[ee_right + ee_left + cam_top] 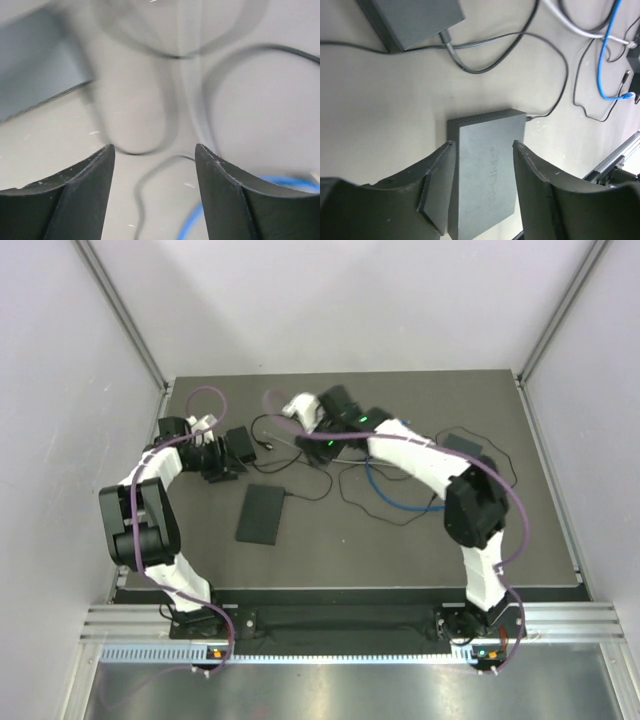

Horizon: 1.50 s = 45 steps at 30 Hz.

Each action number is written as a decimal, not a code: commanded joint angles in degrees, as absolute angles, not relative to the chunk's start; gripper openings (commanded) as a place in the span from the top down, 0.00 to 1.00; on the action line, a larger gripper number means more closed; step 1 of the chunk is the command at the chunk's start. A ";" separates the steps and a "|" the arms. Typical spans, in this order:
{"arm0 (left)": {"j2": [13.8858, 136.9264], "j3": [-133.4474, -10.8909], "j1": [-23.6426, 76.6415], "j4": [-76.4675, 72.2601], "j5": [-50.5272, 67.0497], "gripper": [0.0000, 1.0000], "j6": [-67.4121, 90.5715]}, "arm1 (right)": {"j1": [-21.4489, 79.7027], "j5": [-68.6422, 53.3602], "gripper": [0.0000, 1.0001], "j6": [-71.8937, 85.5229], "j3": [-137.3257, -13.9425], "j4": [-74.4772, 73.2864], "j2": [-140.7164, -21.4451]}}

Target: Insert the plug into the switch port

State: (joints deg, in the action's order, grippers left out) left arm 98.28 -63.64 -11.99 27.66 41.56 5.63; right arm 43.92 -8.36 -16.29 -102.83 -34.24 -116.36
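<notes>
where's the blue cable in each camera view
Top external: blue cable curves just right of centre.
Left wrist: blue cable runs down from the upper edge, at the top right.
Right wrist: blue cable is a blurred arc at the bottom right.
Shared landmark: the thin black cable looping beside it shows in all three.

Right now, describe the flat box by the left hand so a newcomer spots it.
On the dark table mat, look left of centre, nearer the arm bases than the left hand is. A flat grey box lies there, a thin black cable at its far right corner. Unlike the chunkier black boxes behind, it is a thin slab lying alone.
</notes>
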 commanded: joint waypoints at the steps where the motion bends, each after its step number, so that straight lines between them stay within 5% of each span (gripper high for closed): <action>1: 92.74 -65.30 -12.22 26.64 42.37 0.45 5.36 | 34.65 -12.22 0.35 -6.53 -100.20 -25.87 -110.48; 14: 87.19 -62.15 -12.22 19.08 41.66 0.43 10.19 | 17.24 2.37 0.46 23.26 -103.63 -20.76 -120.76; 23: 87.19 -60.56 -12.22 18.90 40.34 0.42 10.81 | 14.06 7.64 0.53 35.93 -103.27 -18.72 -125.94; 45: 87.72 -61.17 -12.22 18.37 39.38 0.41 13.27 | 12.04 0.26 0.57 45.61 -102.92 -17.50 -132.98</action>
